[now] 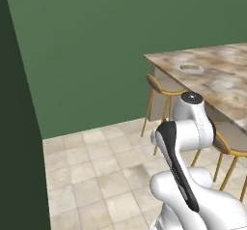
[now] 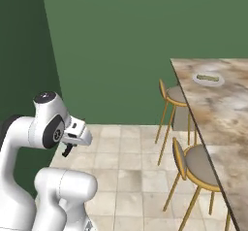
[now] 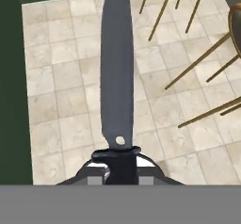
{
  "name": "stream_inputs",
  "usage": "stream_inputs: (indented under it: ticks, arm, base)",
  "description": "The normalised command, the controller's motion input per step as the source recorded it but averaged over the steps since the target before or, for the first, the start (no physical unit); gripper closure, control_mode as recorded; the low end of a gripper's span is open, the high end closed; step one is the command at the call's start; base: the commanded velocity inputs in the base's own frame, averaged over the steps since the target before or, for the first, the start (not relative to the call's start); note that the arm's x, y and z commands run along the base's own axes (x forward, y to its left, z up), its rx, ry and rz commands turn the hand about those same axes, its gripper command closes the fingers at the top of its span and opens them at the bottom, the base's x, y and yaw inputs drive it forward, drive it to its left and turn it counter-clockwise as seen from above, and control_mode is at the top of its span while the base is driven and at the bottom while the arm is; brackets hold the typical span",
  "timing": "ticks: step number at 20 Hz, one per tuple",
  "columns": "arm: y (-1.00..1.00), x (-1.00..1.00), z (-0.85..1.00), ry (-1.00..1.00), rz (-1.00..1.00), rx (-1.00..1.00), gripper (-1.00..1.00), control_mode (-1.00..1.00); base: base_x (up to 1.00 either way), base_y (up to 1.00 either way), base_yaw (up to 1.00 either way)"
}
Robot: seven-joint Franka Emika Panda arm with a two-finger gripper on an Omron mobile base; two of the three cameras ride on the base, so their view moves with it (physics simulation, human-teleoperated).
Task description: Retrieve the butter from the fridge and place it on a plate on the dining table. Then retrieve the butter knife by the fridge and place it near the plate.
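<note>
My gripper (image 3: 120,170) is shut on the butter knife (image 3: 117,68). Its dark handle sits between the fingers and its long grey blade points away over the tiled floor. In the right base view the gripper (image 2: 68,149) hangs low beside the arm, well left of the dining table (image 2: 218,113). The plate (image 2: 209,79) lies on the far part of that table with the butter (image 2: 208,77) lying across it. From the left base view the plate (image 1: 191,69) and butter (image 1: 191,67) sit near the table's (image 1: 217,84) left edge. The fridge is out of view.
Gold-legged stools (image 2: 173,95) (image 2: 197,165) stand along the table's near side, also seen as stools (image 1: 160,86) (image 1: 230,144). A green wall (image 1: 87,45) closes the back and left. Beige tiled floor (image 1: 96,171) lies between me and the table.
</note>
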Motion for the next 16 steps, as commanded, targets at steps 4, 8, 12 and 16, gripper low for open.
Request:
stream_inputs:
  ticks: [4, 8, 12, 16]
  arm:
    - [0.00, 0.00, 0.00, 0.00, 0.00, 0.00, 1.00, 1.00]
    - [0.00, 0.00, 0.00, 0.00, 0.00, 0.00, 1.00, 1.00]
    - [0.00, 0.00, 0.00, 0.00, 0.00, 0.00, 1.00, 1.00]
    - [0.00, 0.00, 0.00, 0.00, 0.00, 0.00, 1.00, 1.00]
  base:
    - [1.00, 0.35, -0.35]
    - [1.00, 0.58, -0.46]
    - [1.00, 0.83, -0.61]
    - [0.96, 0.58, -0.78]
